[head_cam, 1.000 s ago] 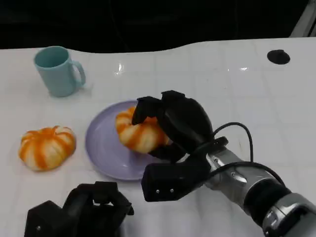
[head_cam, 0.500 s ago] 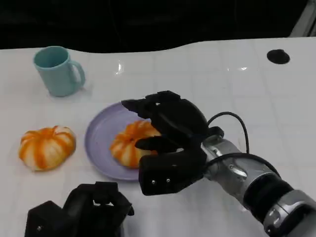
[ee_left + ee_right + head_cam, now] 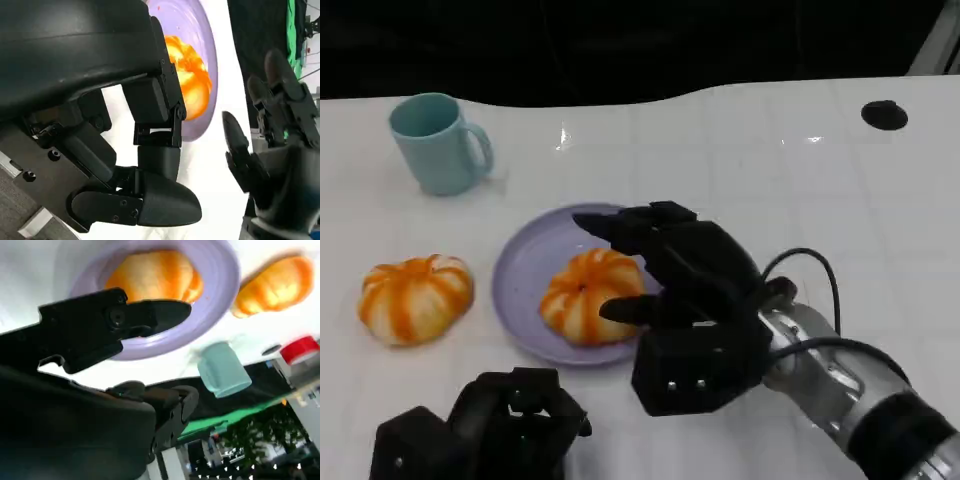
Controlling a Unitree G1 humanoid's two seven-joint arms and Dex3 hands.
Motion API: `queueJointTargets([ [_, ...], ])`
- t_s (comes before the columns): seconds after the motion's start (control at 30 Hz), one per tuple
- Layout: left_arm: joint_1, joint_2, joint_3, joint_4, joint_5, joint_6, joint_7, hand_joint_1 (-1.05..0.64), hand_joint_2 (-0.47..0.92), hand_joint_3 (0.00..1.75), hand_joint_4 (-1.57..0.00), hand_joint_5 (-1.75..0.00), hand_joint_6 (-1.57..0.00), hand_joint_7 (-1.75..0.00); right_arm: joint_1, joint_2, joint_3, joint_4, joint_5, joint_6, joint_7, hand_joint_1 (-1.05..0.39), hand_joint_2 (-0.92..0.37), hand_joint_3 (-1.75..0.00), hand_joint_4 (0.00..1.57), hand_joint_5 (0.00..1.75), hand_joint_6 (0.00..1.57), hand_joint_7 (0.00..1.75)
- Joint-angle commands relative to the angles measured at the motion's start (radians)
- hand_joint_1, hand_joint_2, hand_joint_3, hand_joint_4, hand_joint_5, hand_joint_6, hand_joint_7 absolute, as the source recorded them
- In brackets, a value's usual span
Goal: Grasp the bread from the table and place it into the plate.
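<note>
On the white table (image 3: 740,150) we saw the round lavender plate (image 3: 520,270) carrying an orange-striped, pumpkin-shaped bread roll (image 3: 590,295). Our right hand (image 3: 685,290), just right of it, was spread and empty (the left hand (image 3: 480,435), nearer, curled).

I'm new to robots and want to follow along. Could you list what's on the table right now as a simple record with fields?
bread on plate: orange-striped bun, lying on the purple plate
bread on table: second orange-striped bun, beside the plate
mug: light blue, at the far side
right hand: fingers spread, next to the bun on the plate, holding nothing
left hand: at the near edge, holding nothing, grip unclear
</note>
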Motion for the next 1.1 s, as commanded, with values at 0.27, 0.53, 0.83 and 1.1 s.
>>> queueJointTargets([
  [0.27,-0.002,0.009,0.005,0.007,-0.001,-0.004,0.001,-1.05,0.53,0.68,-1.57,-1.23,-1.41,-0.83,0.207,-0.054,-0.107,-0.226,0.196,-0.102,0.113,-0.59,-0.92,-0.30,0.26,1.01,0.55,0.21],
  [0.53,0.000,0.010,0.001,0.003,0.008,-0.005,0.006,-1.05,0.55,0.66,-1.57,-1.23,-1.41,-0.82,0.338,-0.068,-0.174,-0.313,0.338,-0.190,0.184,-0.51,-0.92,-0.30,0.35,1.50,0.38,1.12],
  [0.83,-0.001,0.009,0.000,0.001,0.001,-0.001,0.003,-1.05,0.55,0.66,-1.57,-1.22,-1.41,-0.82,0.428,-0.100,-0.231,-0.342,0.454,-0.265,0.291,-0.38,-0.92,-0.36,0.41,1.74,0.37,1.42],
  [1.1,0.002,0.006,-0.001,-0.007,-0.001,0.006,0.006,-1.05,0.54,0.66,-1.57,-1.22,-1.43,-0.81,0.508,-0.131,-0.278,-0.373,0.490,-0.315,0.332,-0.30,-0.55,-1.10,0.49,1.75,0.56,1.37],
])
